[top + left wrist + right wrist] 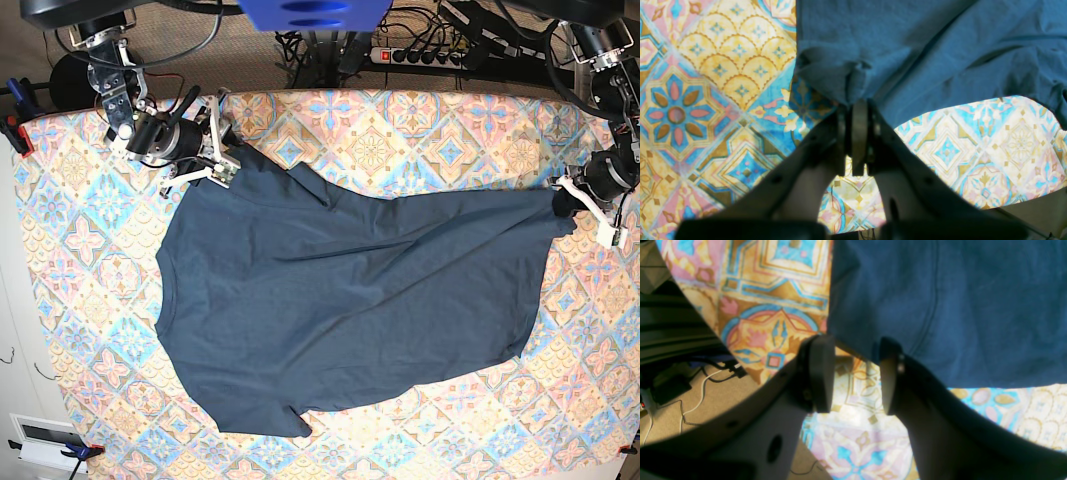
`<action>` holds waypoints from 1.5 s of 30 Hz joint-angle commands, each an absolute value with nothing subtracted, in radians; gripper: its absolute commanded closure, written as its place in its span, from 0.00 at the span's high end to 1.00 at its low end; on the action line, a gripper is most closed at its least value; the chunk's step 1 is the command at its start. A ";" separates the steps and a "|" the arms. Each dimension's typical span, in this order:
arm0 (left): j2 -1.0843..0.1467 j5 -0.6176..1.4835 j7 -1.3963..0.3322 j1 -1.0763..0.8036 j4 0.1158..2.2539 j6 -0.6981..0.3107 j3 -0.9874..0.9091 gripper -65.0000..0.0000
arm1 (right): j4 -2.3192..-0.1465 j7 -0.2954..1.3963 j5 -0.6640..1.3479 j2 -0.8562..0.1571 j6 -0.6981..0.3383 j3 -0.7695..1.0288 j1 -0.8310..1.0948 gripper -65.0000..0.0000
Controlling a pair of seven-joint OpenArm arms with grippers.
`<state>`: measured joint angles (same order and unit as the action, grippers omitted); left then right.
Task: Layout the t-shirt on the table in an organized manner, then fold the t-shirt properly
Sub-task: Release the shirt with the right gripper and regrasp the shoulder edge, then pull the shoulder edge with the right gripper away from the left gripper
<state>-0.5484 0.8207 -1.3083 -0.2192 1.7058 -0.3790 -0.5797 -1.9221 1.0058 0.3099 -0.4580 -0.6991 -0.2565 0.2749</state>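
t-shirt (340,310) spread on table (450,130), left tool (858,103) pinching hem

navy t-shirt (340,300) spread wrinkled; patterned table (420,130)

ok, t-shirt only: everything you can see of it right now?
The t-shirt is plain dark navy, soft and wrinkled, no print visible. It lies spread mostly flat across the patterned table, long axis left to right in the base view, creases running along it. The left gripper is shut on a bunched edge. The right gripper is open, straddling another edge, not yet clamped.
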 commanded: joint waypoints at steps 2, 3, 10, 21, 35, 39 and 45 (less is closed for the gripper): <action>-0.573 0.835 -1.291 -0.211 1.721 -0.380 -0.588 0.00 | -1.929 0.990 0.314 -0.469 -0.698 -0.268 0.265 0.33; -0.573 0.835 -1.291 -0.211 1.721 -0.380 -0.588 0.00 | -1.928 0.989 0.314 -0.469 -0.698 -0.272 0.265 0.33; -0.573 0.840 -1.291 -0.211 1.721 -0.380 -0.588 0.00 | -1.922 0.989 0.314 -0.467 -0.698 -0.272 0.263 0.33; -0.573 0.842 -1.291 -0.211 1.721 -0.380 -0.588 0.00 | -1.845 0.984 0.312 -0.467 -0.698 -0.306 0.188 0.33; -0.573 0.842 -1.291 -0.211 1.721 -0.381 -0.588 0.00 | -1.847 0.970 0.312 -0.466 -0.698 -0.328 0.166 0.23; -0.572 0.842 -1.291 -0.211 1.721 -0.381 -0.588 0.00 | -1.856 0.970 0.314 -0.466 -0.698 -0.323 0.168 0.00; -0.573 0.842 -1.291 -0.216 1.721 -0.381 -0.587 0.00 | -1.934 0.970 0.352 -0.472 -0.698 -0.231 0.223 0.01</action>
<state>-0.5488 0.8303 -1.3083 -0.2218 1.7058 -0.3790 -0.5797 -1.9205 0.9756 0.3466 -0.4545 -0.6979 -0.2409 0.2249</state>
